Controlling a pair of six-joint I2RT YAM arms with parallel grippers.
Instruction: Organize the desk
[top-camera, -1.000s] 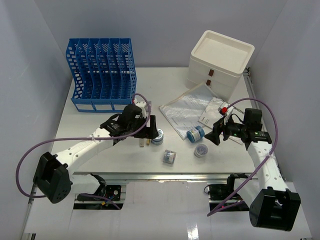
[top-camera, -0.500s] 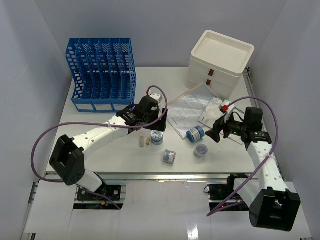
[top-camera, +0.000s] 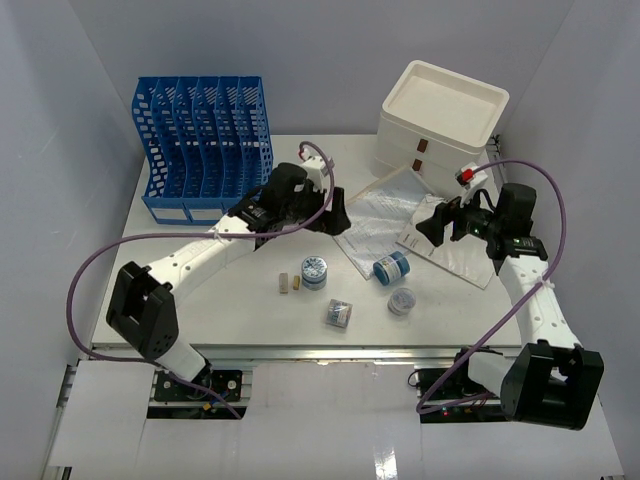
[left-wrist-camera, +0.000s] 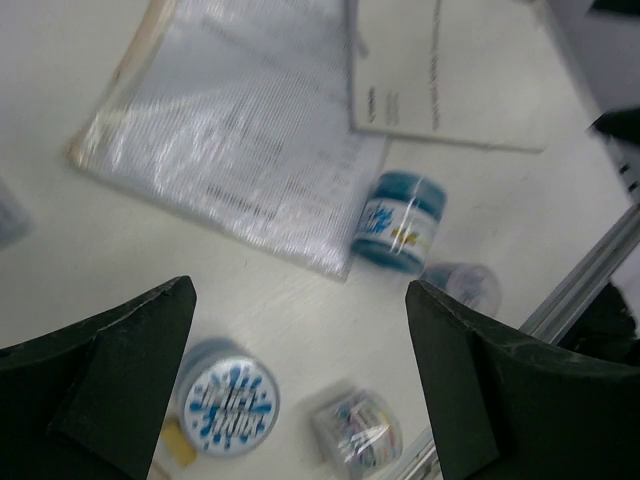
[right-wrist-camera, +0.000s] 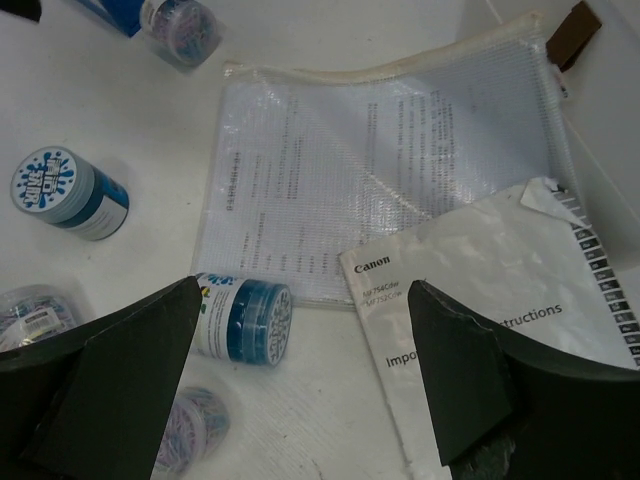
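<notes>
The tabletop (top-camera: 240, 310) is a large flat rectangle, matte white and level. It fills the middle of the top view, far bigger than anything on it. Along its near edge runs a straight metal rail (top-camera: 330, 352) - silver, from left to right.

Bright, even overhead light falls on the desk (top-camera: 250, 310), where we find only soft, faint shadows. Our left wrist view is smeared by motion blur; the right wrist view stays sharp, with mild sheen on the mesh pouch (right-wrist-camera: 380, 170).
</notes>
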